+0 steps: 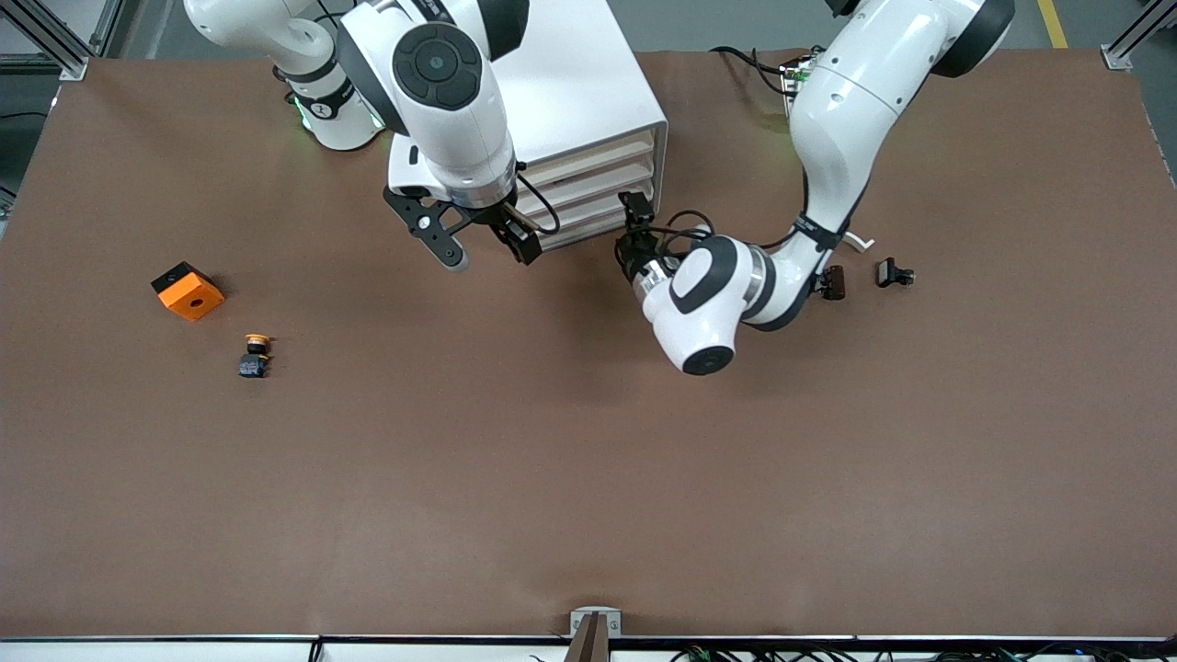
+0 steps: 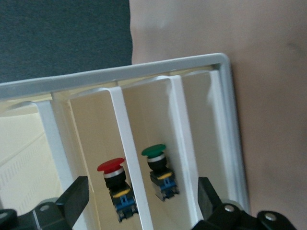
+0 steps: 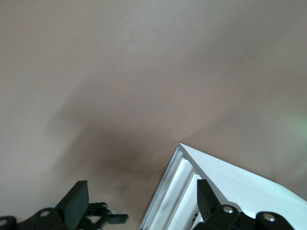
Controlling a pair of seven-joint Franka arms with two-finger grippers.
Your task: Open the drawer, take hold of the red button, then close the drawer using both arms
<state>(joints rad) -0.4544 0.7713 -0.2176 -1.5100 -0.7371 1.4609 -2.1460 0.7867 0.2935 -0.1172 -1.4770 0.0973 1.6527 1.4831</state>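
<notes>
Left gripper (image 1: pixel 634 241) spread wide at the cabinet (image 1: pixel 588 101) front, facing the drawers, red button (image 2: pixel 115 184) seen in an open compartment, green button (image 2: pixel 158 170) in the next compartment, right gripper (image 1: pixel 485 246) spread wide, empty, over the table (image 1: pixel 588 478) by the cabinet's corner.

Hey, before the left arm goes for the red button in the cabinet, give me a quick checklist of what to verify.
1. Left gripper open, at the cabinet front: ok.
2. Right gripper open and empty: ok.
3. Red button in the left wrist view, in line with the left gripper: ok.
4. Green button in the neighbouring compartment, a divider between: ok.
5. Drawer pulled out enough: cannot tell.
</notes>
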